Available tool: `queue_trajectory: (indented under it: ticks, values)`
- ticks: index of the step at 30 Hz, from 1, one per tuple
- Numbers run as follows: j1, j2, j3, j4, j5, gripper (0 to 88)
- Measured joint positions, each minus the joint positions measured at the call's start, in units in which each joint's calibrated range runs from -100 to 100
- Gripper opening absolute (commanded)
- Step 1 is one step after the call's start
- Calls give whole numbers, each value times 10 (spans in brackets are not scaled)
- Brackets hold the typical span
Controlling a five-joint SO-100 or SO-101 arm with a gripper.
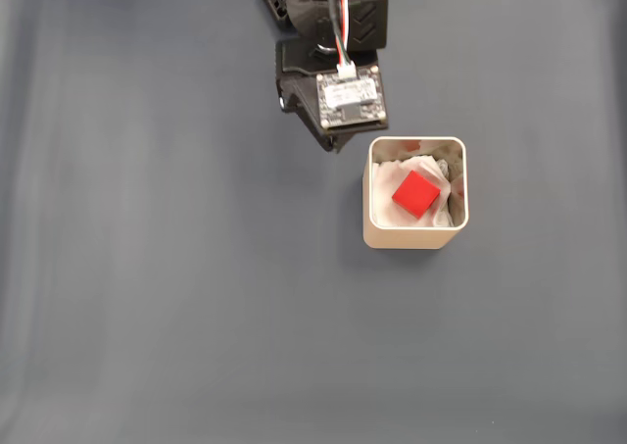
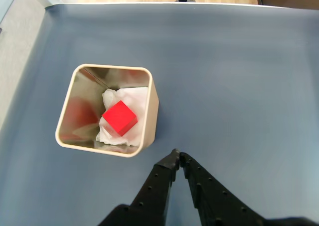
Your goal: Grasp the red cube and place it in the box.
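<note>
One gripper [image 2: 177, 154] at the near edge of the wrist view, fingers closed together, grasping nothing. Beyond and left of its tips: the box [image 2: 152, 106] on the blue bench [image 2: 239, 76], the red cube [image 2: 119, 118] resting inside on white padding [image 2: 137, 97].

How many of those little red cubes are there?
1. The red cube sits inside the box on white padding, away from the gripper. The padding might hide something beneath it; I cannot tell.
</note>
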Motion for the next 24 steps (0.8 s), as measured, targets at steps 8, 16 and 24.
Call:
queue_trajectory:
  ticks: [8,16,24]
  values:
    - [13,-99,111,0,-1,1]
    - [29,-173,191,2,-7,1]
    - [36,-220,250,11,-14,1]
